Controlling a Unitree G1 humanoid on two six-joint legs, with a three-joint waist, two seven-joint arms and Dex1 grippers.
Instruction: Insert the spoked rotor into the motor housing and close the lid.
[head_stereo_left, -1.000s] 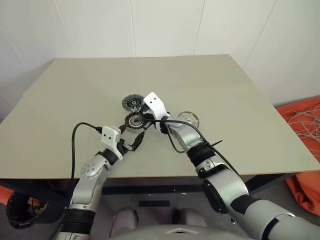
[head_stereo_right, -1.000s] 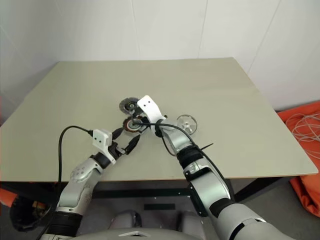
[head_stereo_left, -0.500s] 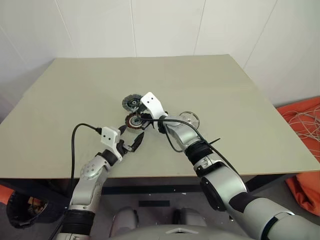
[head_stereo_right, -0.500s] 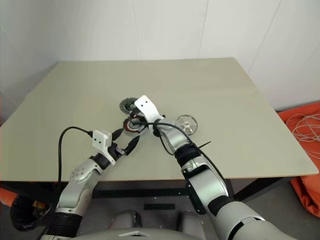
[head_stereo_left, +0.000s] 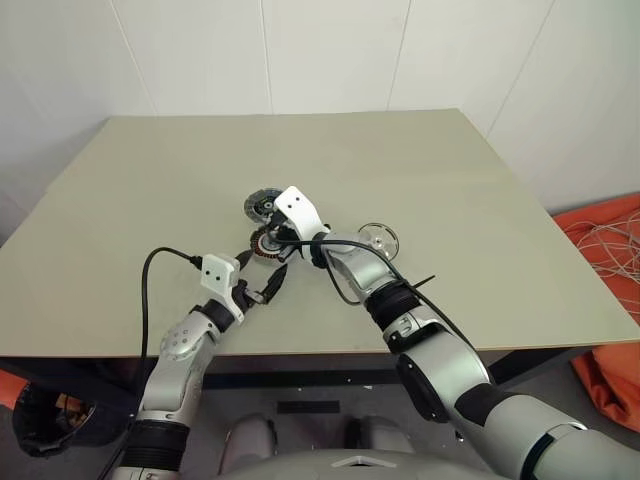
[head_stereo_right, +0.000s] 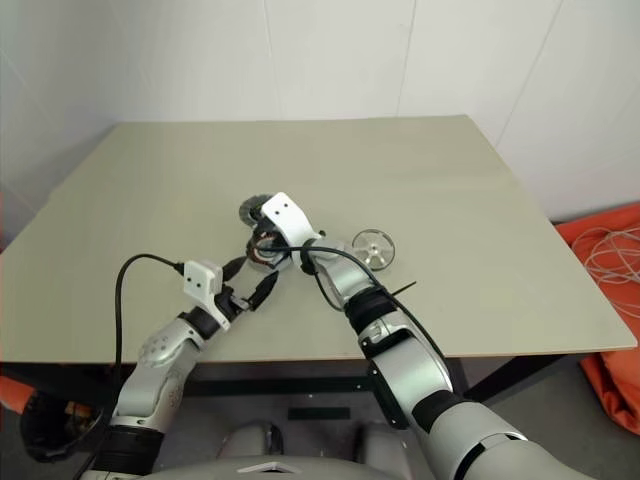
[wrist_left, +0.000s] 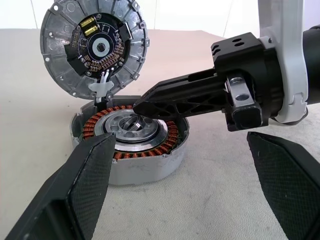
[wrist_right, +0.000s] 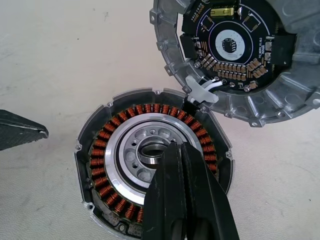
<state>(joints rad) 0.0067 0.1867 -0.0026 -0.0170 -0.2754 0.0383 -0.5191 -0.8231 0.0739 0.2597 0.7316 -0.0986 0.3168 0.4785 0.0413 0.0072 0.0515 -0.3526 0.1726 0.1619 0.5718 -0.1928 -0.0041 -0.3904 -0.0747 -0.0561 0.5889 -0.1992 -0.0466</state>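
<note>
The motor housing (wrist_right: 118, 156), a round grey case with a ring of copper windings, sits on the table with its silvery hub (wrist_left: 131, 125) exposed. Its lid (wrist_left: 94, 47) is open just behind it, joined by white wires, with the circuit-board side showing. My right gripper (wrist_right: 174, 148) is shut with nothing in it. Its tips sit over the hub's centre, and I cannot tell whether they touch. My left gripper (head_stereo_left: 262, 271) stands open just in front of the housing, holding nothing. The spoked rotor (head_stereo_left: 378, 238), a shiny silver wheel, lies on the table to the right of the housing, beyond my right forearm.
The beige table (head_stereo_left: 450, 180) ends at a front edge close behind my left wrist. A black cable (head_stereo_left: 152, 275) loops from the left wrist. Orange fabric with white cords (head_stereo_left: 612, 240) lies on the floor to the right.
</note>
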